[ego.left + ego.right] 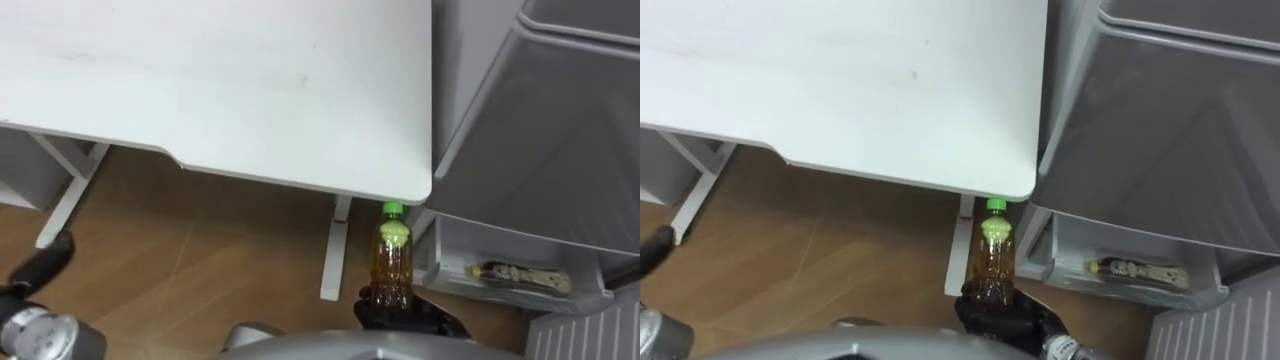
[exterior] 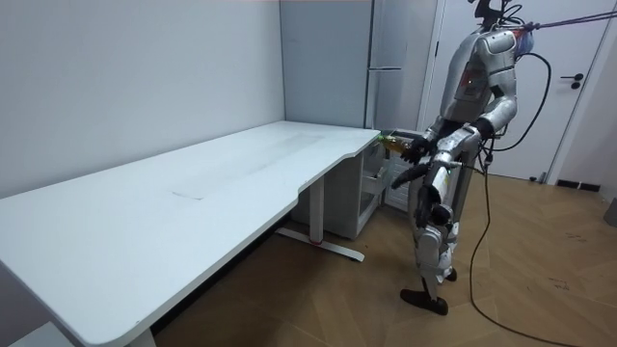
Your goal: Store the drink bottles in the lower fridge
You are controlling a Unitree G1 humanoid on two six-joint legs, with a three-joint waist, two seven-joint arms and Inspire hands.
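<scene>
**A:** Where is the drink?

**B:** The bottle (image 1: 392, 258) is tipped well over in the right hand (image 1: 402, 314), whose dark fingers are curled round its lower part. Its green cap sits just off the corner of the table (image 1: 250, 90) nearest the fridge (image 1: 560, 150).

**A:** And the other hand?

**B:** The left hand (image 2: 409, 177) is held out in front of the body at about table height in the room view. It is spread open.

**A:** How will the bottle handle?

**B:** It's clear plastic, nearly full of amber liquid. I'd judge it moderately heavy, with the weight low, and smooth enough to slip. The wall probably gives under a hard squeeze. A hold near the base seems sensible, firm but not crushing.

**A:** Where does it go?

**B:** The open lower compartment (image 1: 500, 294) is just beside it, at the fridge's foot. A second bottle (image 1: 510, 272) lies on its side in there. The held one should clear the table's edge before it goes in.
</scene>
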